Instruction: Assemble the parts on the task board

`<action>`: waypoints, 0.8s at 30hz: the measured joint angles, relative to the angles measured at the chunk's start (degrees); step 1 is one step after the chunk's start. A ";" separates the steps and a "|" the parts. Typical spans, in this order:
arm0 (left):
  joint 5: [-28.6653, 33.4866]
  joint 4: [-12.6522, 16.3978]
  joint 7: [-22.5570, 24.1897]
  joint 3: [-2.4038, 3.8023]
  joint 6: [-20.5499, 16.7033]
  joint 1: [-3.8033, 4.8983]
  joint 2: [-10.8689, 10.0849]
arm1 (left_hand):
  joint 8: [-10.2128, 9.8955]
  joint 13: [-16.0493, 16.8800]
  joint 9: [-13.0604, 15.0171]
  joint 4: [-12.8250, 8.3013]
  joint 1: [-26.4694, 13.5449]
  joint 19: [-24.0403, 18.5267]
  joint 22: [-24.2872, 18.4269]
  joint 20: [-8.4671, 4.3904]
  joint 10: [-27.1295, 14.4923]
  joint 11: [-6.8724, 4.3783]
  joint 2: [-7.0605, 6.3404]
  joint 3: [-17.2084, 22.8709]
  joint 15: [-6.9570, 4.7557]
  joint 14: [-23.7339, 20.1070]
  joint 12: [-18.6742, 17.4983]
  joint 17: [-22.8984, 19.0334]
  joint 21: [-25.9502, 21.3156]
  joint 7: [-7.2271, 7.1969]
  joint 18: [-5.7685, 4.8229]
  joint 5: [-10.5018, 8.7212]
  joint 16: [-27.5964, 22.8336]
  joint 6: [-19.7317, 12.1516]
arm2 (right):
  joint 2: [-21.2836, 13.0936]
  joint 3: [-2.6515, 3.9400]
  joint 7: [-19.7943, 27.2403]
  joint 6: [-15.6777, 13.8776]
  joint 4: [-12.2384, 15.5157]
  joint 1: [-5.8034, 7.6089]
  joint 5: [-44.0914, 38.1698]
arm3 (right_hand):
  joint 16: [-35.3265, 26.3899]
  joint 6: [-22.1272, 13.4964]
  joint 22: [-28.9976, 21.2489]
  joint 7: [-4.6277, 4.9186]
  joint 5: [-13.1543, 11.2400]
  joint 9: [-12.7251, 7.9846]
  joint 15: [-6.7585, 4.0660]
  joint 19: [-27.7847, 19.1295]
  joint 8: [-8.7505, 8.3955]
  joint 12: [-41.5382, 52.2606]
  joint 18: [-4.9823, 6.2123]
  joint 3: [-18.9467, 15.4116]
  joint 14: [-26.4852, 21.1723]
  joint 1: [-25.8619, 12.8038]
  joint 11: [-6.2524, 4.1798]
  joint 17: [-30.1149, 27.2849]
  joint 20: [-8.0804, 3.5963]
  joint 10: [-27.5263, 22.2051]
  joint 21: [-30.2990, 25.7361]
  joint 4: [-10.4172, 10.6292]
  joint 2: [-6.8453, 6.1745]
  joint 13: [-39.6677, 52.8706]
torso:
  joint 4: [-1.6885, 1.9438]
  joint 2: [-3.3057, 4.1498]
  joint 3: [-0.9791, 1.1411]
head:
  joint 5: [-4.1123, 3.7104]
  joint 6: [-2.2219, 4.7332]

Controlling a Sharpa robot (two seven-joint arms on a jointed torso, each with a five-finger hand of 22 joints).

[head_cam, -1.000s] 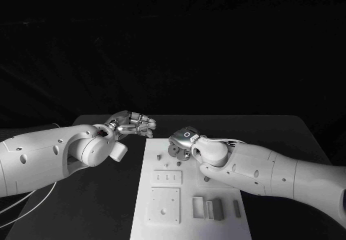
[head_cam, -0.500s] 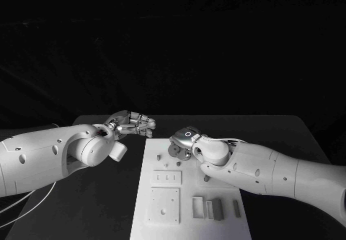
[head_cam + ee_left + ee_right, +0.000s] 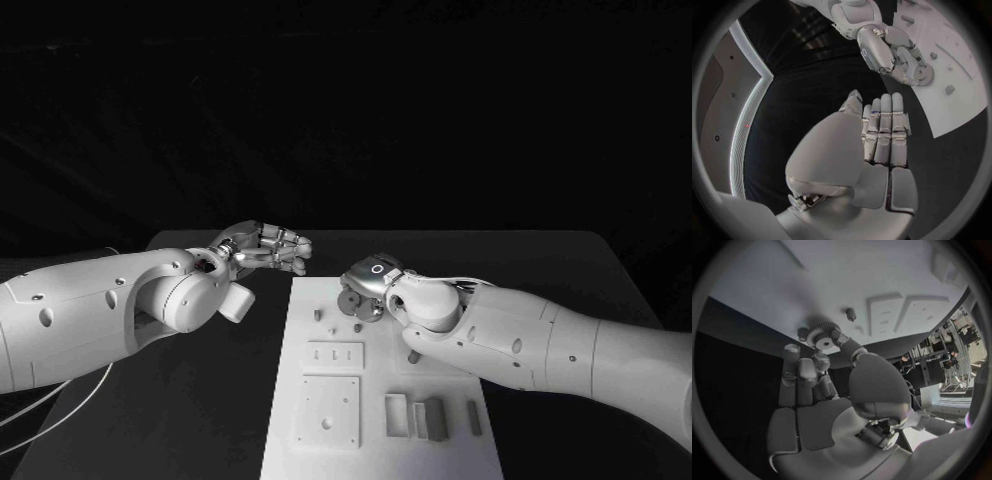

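Task board (image 3: 325, 420): matt white plastic, smooth. Gear (image 3: 823, 335): toothed, dull grey. Hands (image 3: 882, 132): satin silver metal. Table (image 3: 188, 420): matt black.

I see the white task board (image 3: 378, 400) lying flat along the counter, with raised plates and small grey parts (image 3: 433, 417) standing near its far end. At the far end a toothed gear (image 3: 824, 337) sits in the right robot hand's fingertips, possibly touching the board.
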 measured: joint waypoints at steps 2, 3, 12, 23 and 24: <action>0.00 0.01 0.00 0.00 0.00 0.01 -0.01 | 0.00 0.00 0.00 0.00 0.00 0.00 0.00 0.00 0.00 0.00 0.00 0.00 0.00 0.00 0.00 0.00 0.00 0.00 0.00 0.00 0.00 0.00 | -0.12 -0.16 0.01 0.31 0.01 -0.13 0.08 | 0.00 0.00 0.00 0.00 0.01 -0.27 0.00 0.00 -0.28 0.00 0.00 0.00 0.00 0.07 0.16 0.00 0.01 -0.12 0.00 0.00 -0.04 0.00 | -0.02 0.00 0.01 | 0.02 -0.02; 0.00 0.01 0.00 0.00 0.00 0.01 -0.01 | 0.00 0.00 0.00 0.00 0.00 0.00 0.00 0.00 0.00 0.00 0.00 0.00 0.00 0.00 0.00 0.00 0.00 0.00 0.00 0.00 0.00 0.00 | -0.18 -0.15 0.01 0.41 0.06 -0.14 0.12 | 0.00 0.00 0.00 0.00 0.01 -0.32 0.00 0.00 -0.44 0.00 0.00 0.00 0.00 0.07 0.17 0.00 0.01 -0.13 0.00 0.00 -0.04 0.00 | -0.03 0.00 0.00 | 0.02 -0.03; -0.01 0.06 -0.01 0.00 -0.01 0.02 -0.08 | 0.00 0.00 0.00 0.00 0.00 0.00 0.00 0.00 0.00 0.00 0.00 0.00 0.00 0.00 0.00 0.04 -0.22 0.00 -0.02 0.00 0.00 0.00 | -0.28 -0.11 -0.04 0.76 0.27 -0.06 0.24 | 0.00 0.00 0.00 0.00 0.01 -0.41 0.18 0.00 -0.54 0.00 0.00 0.17 -0.18 0.06 0.17 0.00 0.01 -0.13 0.00 -0.16 -0.04 0.00 | 0.00 -0.01 -0.04 | -0.04 -0.08; -0.02 0.08 -0.02 0.00 -0.01 0.04 -0.10 | 0.00 0.00 0.01 0.00 0.00 0.00 0.00 0.00 0.00 0.00 0.00 0.00 0.00 0.00 0.00 0.10 -0.22 0.00 -0.03 0.00 0.00 0.00 | -0.09 -0.16 -0.10 0.74 0.00 -0.06 0.36 | 0.00 0.00 0.00 0.00 0.01 -0.38 0.18 0.00 -0.79 0.00 0.00 0.17 -0.18 0.06 0.18 0.01 0.02 -0.12 -0.23 -0.16 -0.04 0.00 | -0.01 -0.01 0.01 | 0.07 0.03; -0.02 0.08 -0.02 0.00 -0.01 0.05 -0.09 | 0.00 0.00 0.04 0.00 0.00 0.00 0.00 0.00 0.00 0.00 0.00 0.00 0.00 0.00 0.00 0.10 -0.22 0.00 -0.03 0.00 0.00 0.00 | -0.08 -0.18 -0.10 0.72 -0.08 -0.07 0.42 | 0.00 0.00 0.00 0.00 0.01 -0.80 0.42 0.00 -1.65 0.00 0.00 0.17 -0.42 0.15 0.29 0.01 0.02 -0.22 -0.24 -0.16 -0.50 0.00 | -0.01 -0.01 0.01 | 0.07 0.04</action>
